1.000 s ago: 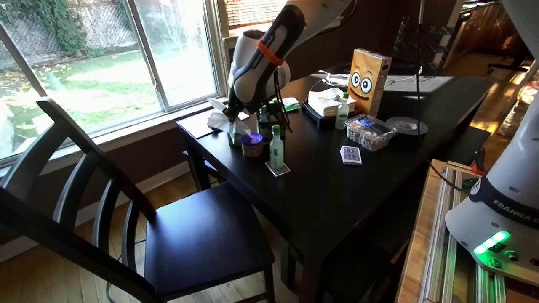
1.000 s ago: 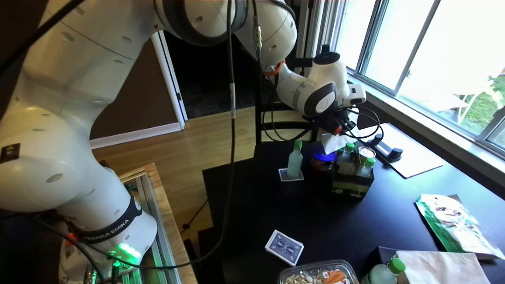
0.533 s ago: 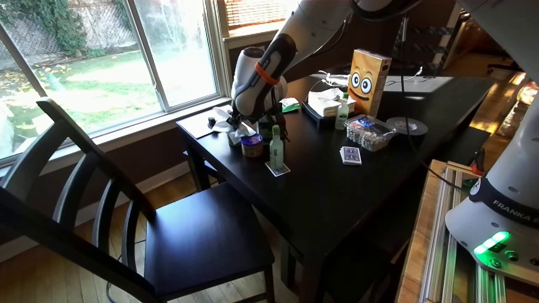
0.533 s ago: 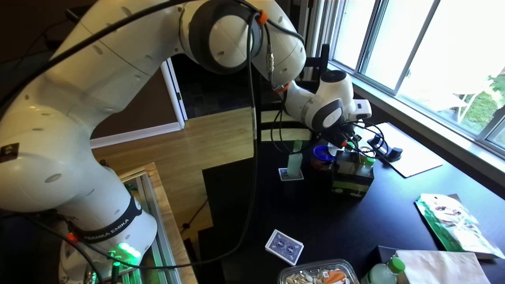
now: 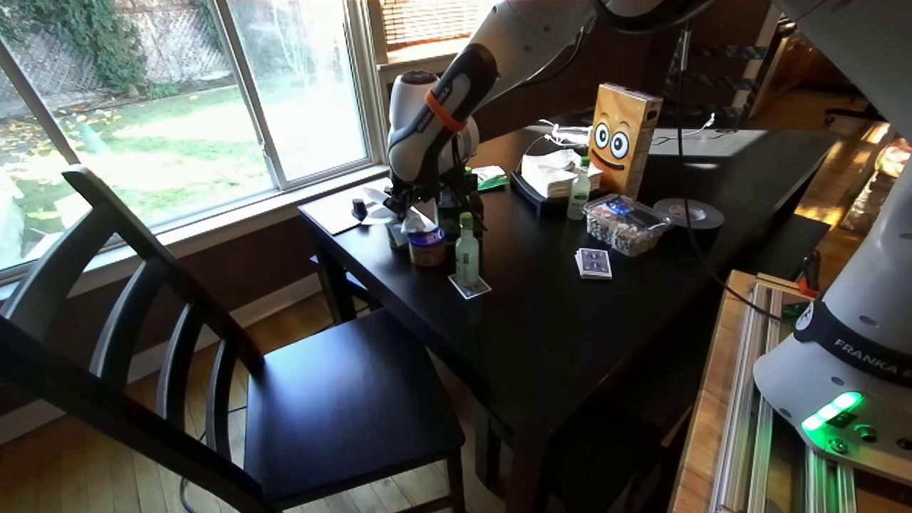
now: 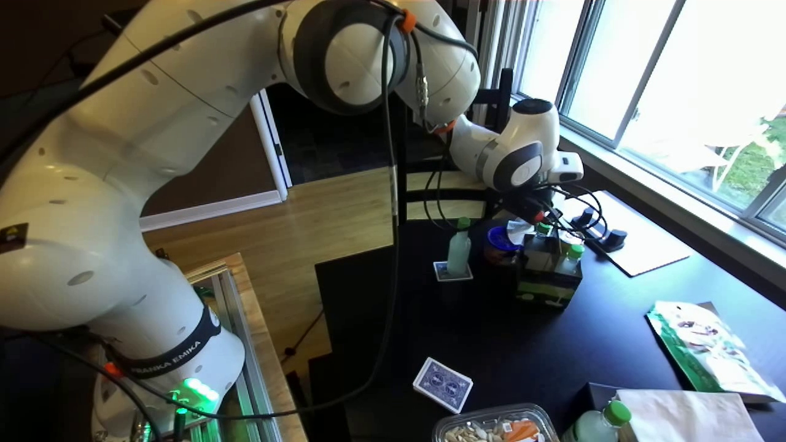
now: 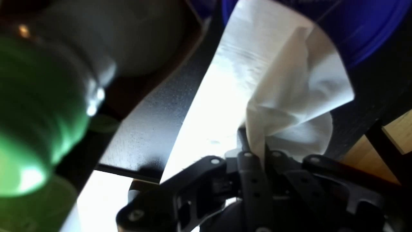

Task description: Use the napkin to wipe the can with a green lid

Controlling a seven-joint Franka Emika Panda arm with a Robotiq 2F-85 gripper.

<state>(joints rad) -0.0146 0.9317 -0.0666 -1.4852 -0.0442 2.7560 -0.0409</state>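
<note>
While the gripper at the lower centre of the wrist view pinches the napkin, what may be the green-lidded can shows only as a blurred green disc in the lower left corner, past a bottle cap. Wiping it would likely mean moving that way. The napkin runs upward instead, overlapping a blue-lidded tub at the upper right; contact is unclear. It is white, thin and creased, one flap folded over.

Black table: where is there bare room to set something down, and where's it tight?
Bare tabletop lies between the playing cards, the bottle beside the blue-lidded tub, and the bottle carton; more lies between carton and green bag. Crowded: around the gripper, where napkin, tub and carton bunch together.
</note>
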